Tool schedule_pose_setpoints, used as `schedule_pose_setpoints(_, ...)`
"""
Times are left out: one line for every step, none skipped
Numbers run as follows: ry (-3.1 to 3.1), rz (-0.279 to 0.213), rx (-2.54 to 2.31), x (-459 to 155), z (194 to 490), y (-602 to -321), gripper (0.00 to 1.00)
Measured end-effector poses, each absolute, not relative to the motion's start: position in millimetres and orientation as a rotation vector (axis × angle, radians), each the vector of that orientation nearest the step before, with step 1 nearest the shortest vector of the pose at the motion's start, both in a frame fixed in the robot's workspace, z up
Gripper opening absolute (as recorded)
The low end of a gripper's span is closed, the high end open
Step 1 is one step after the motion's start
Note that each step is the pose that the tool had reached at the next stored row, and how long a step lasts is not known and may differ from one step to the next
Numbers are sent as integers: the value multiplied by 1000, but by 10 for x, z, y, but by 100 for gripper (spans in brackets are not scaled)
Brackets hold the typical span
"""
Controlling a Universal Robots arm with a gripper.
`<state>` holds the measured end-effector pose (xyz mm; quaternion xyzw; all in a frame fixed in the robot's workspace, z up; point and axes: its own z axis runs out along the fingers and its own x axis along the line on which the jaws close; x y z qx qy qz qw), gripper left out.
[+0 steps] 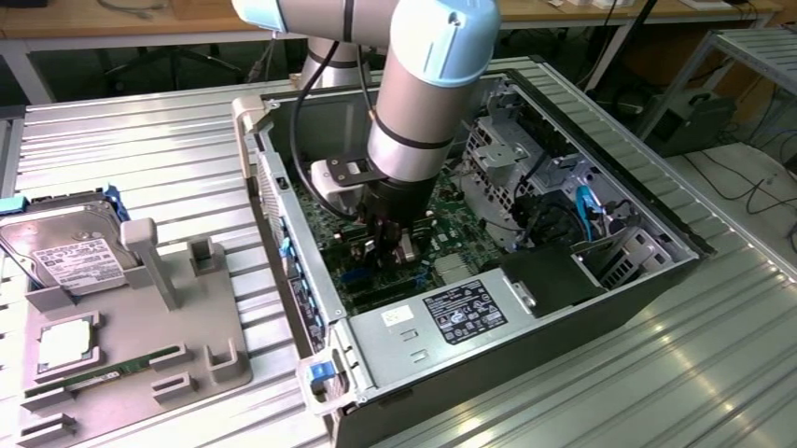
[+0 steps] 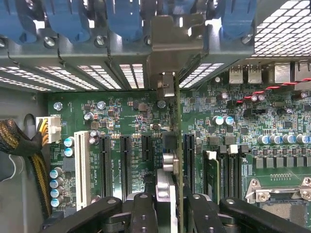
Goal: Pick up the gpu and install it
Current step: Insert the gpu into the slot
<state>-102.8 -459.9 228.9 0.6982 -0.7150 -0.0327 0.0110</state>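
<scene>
Hard drive (image 1: 69,250) on grey fixture (image 1: 187,327)

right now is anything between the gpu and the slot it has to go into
Nothing visible does. The tool holds the gpu edge-on just above the motherboard, its silver bracket up against the case's rear slot openings. The neighbouring expansion slots are bare. The contact edge itself is hidden behind the card.

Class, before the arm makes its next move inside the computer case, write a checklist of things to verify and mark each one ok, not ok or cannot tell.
1. Gripper shut on the gpu: ok.
2. Gpu upright, edge-on above the motherboard: ok.
3. Silver bracket at the rear slot openings: ok.
4. Gpu fully seated in its slot: cannot tell.
5. Yellow-black cable bundle apart from the gpu: ok.
6. Hard drive on the tray outside the case: ok.
</scene>
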Motion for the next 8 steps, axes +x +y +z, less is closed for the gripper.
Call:
schedule_pose_setpoints(-2231,-102,2178,-1028,2287,-4599,29)
schedule_pose_setpoints(-2231,-102,2178,-1028,2285,-4599,29)
schedule_pose_setpoints(-2231,-102,2178,-1028,2285,-4599,29)
schedule_pose_setpoints(-2231,-102,2178,-1028,2285,-4599,29)
schedule_pose_setpoints(-2231,-102,2178,-1028,2285,-4599,29)
schedule_pose_setpoints(-2231,-102,2178,-1028,2284,-4599,29)
schedule_pose_setpoints(-2231,-102,2178,-1028,2285,-4599,29)
schedule_pose_setpoints(-2231,-102,2178,-1028,2284,-4599,29)
